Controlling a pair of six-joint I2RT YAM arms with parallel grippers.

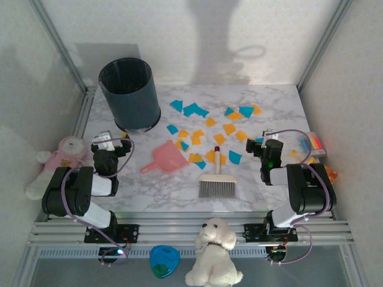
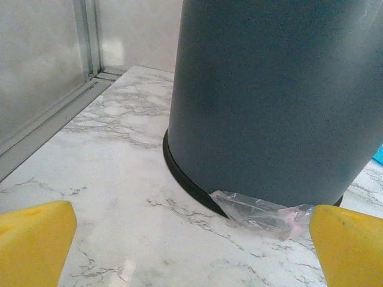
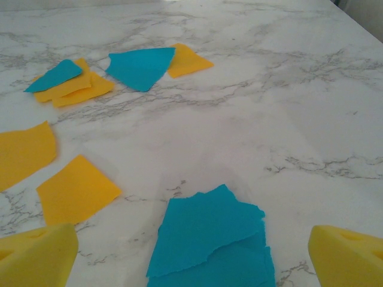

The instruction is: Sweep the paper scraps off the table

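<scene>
The paper scraps (image 1: 215, 128) are small flat bits, orange-yellow and teal-blue. They lie spread from the middle of the white marble table (image 1: 263, 191) out to twelve o'clock. Up close, the right wrist view shows a teal scrap (image 3: 206, 236) with torn edges, lying right in front of the right gripper (image 3: 191, 251). The left wrist view shows a crumpled clear plastic bit (image 2: 260, 212) poking out from under the dark bin (image 1: 128, 92). The bin stands at ten o'clock, just ahead of the left gripper (image 1: 109, 139). Both grippers have their jaws wide apart and hold nothing. A pink dustpan (image 1: 163, 159) and a brush (image 1: 216, 179) lie at six o'clock of the scraps.
</scene>
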